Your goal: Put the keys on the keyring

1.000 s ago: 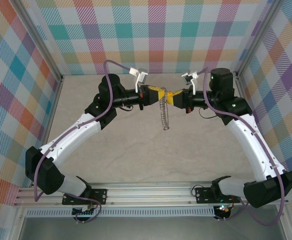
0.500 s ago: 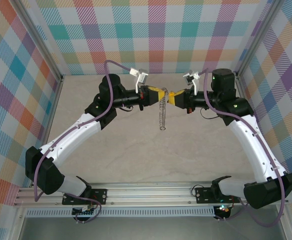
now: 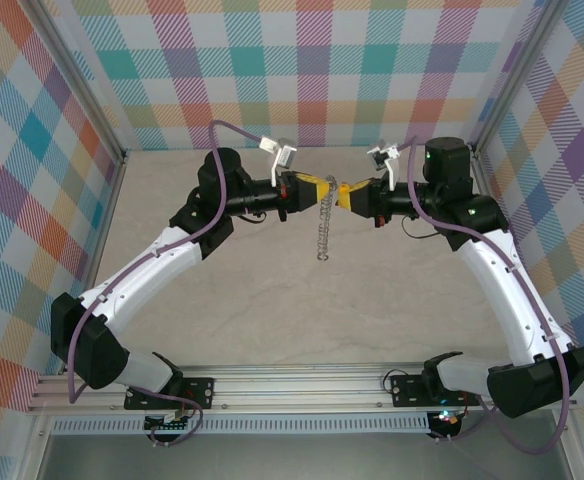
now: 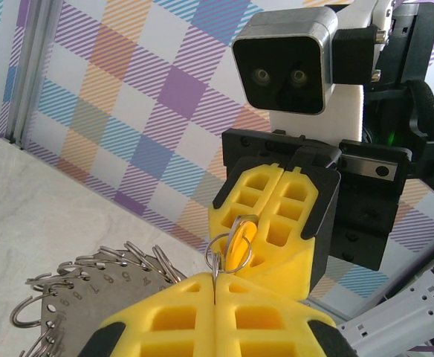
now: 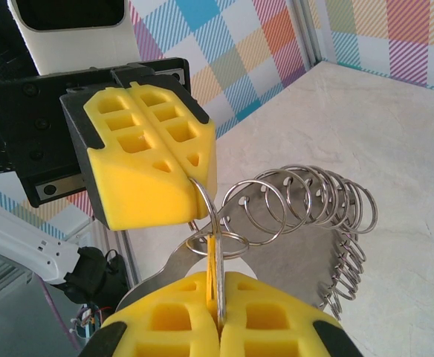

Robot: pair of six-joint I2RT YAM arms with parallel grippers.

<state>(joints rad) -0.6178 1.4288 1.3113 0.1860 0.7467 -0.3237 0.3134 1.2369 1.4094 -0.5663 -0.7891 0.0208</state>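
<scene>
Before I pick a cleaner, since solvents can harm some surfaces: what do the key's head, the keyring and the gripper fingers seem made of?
Head of the key: probably plastic; opaque yellow-orange, smooth-looking.
The keyring: metal, likely steel; dull grey perforated plate, bright wire rings that glint.
Fingers of the right gripper: matte yellow pocketed blocks, perhaps moulded or printed plastic; hardness unclear.

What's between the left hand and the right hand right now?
The left wrist view shows a small yellow-orange key and a thin silver wire ring bridging the gap between the left hand and the right hand.
</scene>
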